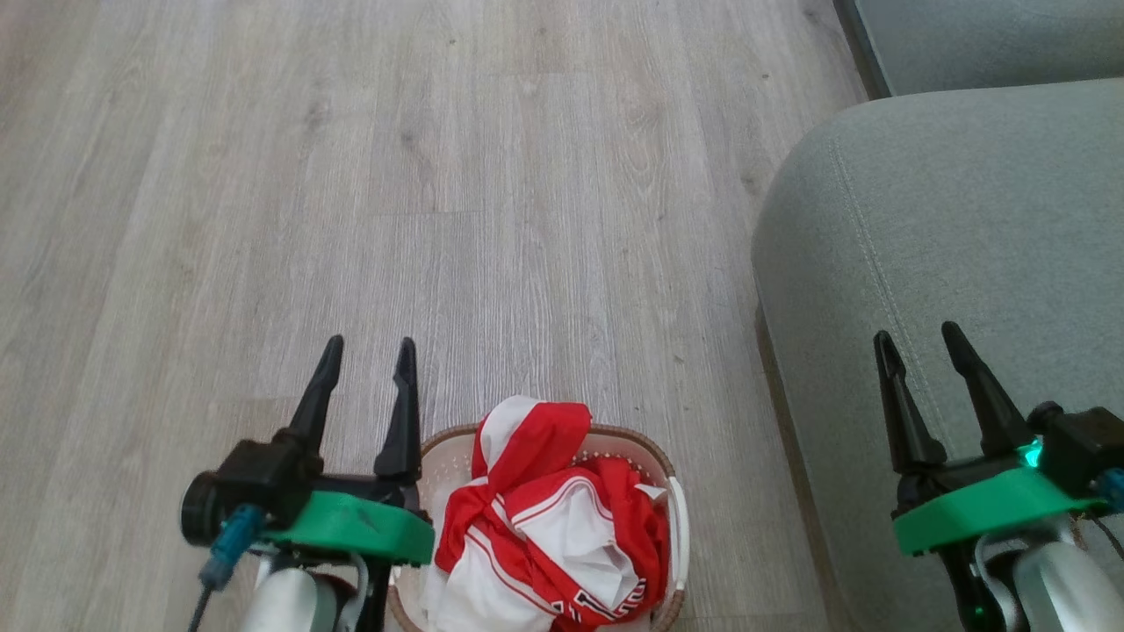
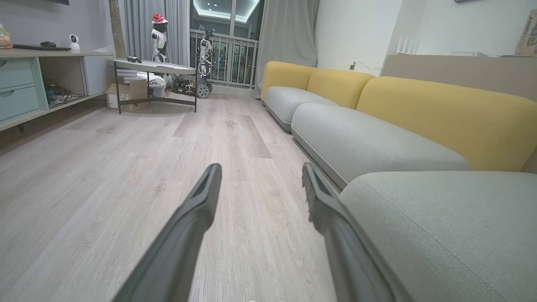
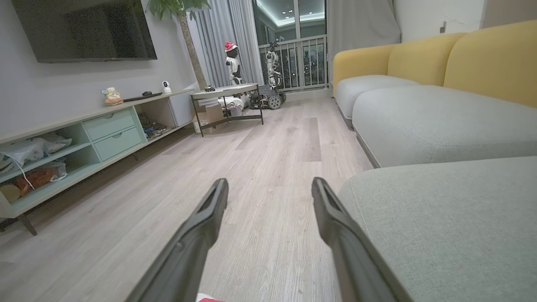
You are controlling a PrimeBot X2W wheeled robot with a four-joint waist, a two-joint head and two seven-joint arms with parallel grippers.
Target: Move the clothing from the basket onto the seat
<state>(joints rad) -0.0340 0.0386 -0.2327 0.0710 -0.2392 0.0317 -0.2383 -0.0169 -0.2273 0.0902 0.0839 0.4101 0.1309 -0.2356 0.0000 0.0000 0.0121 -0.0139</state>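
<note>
The clothing [image 1: 544,518], crumpled red-and-white garments, fills the cream basket [image 1: 678,518] on the floor at the bottom centre of the head view. A sliver of red clothing [image 3: 208,298] shows at the right wrist view's bottom edge. My left gripper [image 1: 369,351] hovers just left of the basket, open and empty, fingers pointing away over the floor. My right gripper [image 1: 918,342] is open and empty above the grey-green seat [image 1: 948,219], which lies to the basket's right. The wrist views look along the open left gripper [image 2: 260,176] and right gripper [image 3: 270,188], with the seat [image 2: 440,226] [image 3: 444,218] on their right.
Pale wood floor [image 1: 395,175] stretches ahead. A second seat cushion [image 1: 992,35] lies beyond the first, with yellow backrests [image 2: 453,113]. A low shelf unit [image 3: 84,138] lines the far left wall, and a small table [image 2: 155,69] with toy robots behind it stands at the far end.
</note>
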